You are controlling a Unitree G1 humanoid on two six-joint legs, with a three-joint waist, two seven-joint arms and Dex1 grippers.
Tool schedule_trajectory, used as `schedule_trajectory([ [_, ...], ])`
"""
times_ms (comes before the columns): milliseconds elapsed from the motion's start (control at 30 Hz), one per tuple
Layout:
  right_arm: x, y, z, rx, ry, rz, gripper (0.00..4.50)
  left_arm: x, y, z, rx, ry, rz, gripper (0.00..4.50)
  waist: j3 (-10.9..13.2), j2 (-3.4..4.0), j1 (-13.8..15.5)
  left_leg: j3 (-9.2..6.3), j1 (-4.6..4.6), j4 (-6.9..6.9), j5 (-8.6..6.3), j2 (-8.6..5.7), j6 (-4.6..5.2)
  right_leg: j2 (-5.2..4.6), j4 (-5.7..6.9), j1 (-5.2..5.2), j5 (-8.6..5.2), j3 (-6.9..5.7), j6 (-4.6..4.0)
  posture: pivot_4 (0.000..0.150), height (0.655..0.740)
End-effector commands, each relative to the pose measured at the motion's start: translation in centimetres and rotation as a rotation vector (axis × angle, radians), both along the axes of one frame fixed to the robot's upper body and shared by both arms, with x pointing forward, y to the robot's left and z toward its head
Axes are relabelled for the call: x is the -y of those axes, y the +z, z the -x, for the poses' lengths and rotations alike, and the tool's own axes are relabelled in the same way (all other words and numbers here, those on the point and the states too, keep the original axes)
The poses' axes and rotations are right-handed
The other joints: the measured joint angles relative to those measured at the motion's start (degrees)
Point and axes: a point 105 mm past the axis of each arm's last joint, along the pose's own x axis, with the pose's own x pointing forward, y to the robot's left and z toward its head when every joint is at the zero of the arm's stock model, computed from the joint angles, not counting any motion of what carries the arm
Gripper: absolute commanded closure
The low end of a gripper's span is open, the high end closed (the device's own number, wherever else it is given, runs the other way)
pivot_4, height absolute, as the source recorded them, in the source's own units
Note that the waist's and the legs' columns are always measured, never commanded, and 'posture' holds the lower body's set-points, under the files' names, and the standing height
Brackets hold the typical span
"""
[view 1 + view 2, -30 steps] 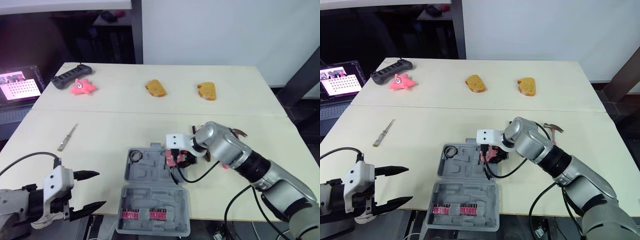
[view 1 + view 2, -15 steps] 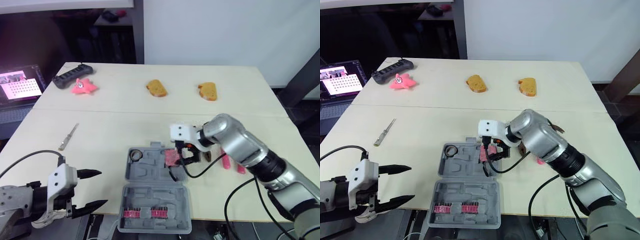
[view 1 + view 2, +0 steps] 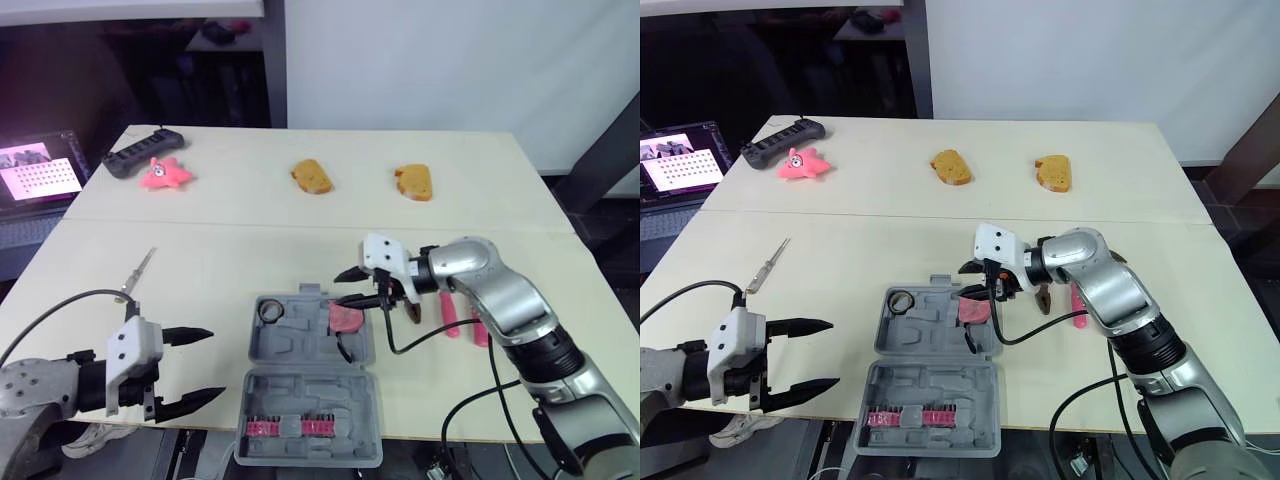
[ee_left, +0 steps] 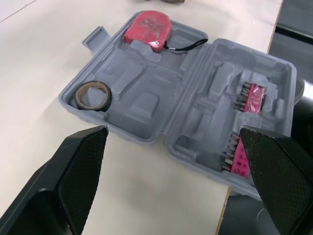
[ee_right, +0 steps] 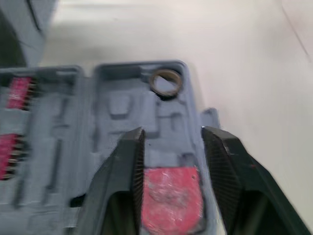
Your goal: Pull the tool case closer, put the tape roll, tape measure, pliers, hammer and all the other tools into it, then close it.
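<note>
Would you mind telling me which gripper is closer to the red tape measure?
Right. The right gripper hovers partly closed right at the tape measure in the tool case; the left gripper sits open, well off the case's left side.

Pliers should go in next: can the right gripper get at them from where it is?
Probably yes. The pliers lie on the table just beside the partly closed right gripper, with nothing lying across them.
</note>
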Motion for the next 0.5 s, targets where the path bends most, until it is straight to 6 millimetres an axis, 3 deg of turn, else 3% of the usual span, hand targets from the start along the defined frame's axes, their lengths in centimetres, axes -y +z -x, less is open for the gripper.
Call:
schedule_trajectory([
  [33,-0.1,0.4,-0.4,0.049,-0.006,-0.041,2.36,0.0,0.2,0.0,0.001,0.002,0.013,0.00,0.0,0.00,0.0,0.00,0.00,0.00,0.00,0.00,0.00,0.00,0.00,0.00,0.00,0.00,0.00,0.150,0.7400],
  [500,2.5,-7.3,-0.4,-0.080,-0.070,-0.058,2.36,-0.6,0.3,-0.2,0.005,0.006,-0.014,0.00,0.0,0.00,0.0,0.00,0.02,0.00,0.00,0.00,0.00,0.01,0.00,0.03,0.00,0.01,0.00,0.150,0.7400],
])
